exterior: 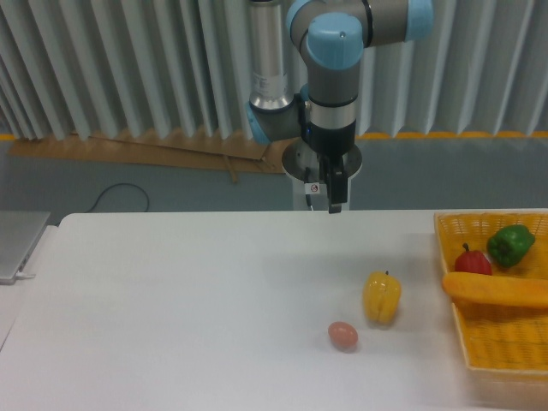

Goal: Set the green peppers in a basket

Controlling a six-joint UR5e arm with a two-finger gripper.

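Green pepper (511, 244) lay in basket (497, 342) at worktop (171, 308) right edge, beside red pepper (472, 260). Tool (336, 203) hung over worktop's far edge, holding nothing; open or clenched unclear.

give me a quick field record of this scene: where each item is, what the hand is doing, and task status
green pepper: in the basket, far right corner
basket: right edge of the table, partly out of frame
red pepper: in the basket, left of the green one
orange long item: lying across the basket
yellow pepper: upright on the table, left of the basket
small reddish item: on the table by the yellow pepper
hand: empty, above the table's back edge
task status: looks done
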